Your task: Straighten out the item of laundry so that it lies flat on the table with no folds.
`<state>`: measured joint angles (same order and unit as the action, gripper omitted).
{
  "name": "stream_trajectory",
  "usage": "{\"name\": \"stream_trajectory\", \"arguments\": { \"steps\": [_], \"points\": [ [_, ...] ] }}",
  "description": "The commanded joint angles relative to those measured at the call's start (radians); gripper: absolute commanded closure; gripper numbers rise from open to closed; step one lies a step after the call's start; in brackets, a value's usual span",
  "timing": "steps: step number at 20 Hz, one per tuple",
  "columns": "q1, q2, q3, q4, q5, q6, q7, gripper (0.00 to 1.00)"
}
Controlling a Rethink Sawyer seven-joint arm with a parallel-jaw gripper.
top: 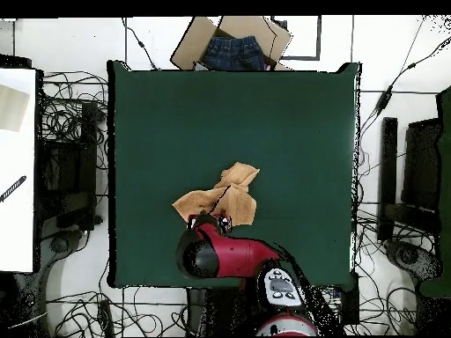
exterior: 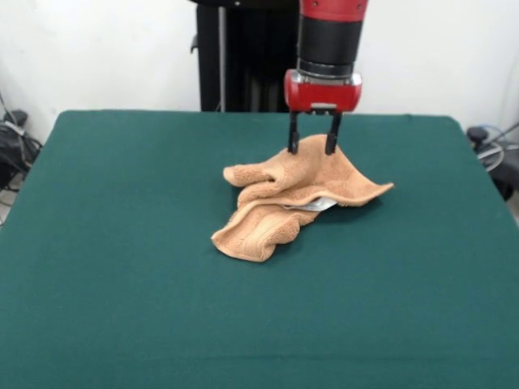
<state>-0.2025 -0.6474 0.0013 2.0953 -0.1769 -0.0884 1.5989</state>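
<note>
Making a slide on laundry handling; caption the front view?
Red gripper at the far edge of a crumpled tan towel on the green table.
</note>
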Motion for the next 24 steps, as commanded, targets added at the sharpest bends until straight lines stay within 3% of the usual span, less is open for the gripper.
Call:
{"name": "stream_trajectory", "arguments": {
  "steps": [1,15,24],
  "points": [
    [-0.024,0.088,0.086,0.041,-0.066,-0.102,0.174,0.00],
    [0.017,0.077,0.055,0.071,-0.056,-0.140,0.188,0.00],
    [0.105,0.032,-0.009,0.091,0.000,-0.134,0.210,0.00]
  ]
}}
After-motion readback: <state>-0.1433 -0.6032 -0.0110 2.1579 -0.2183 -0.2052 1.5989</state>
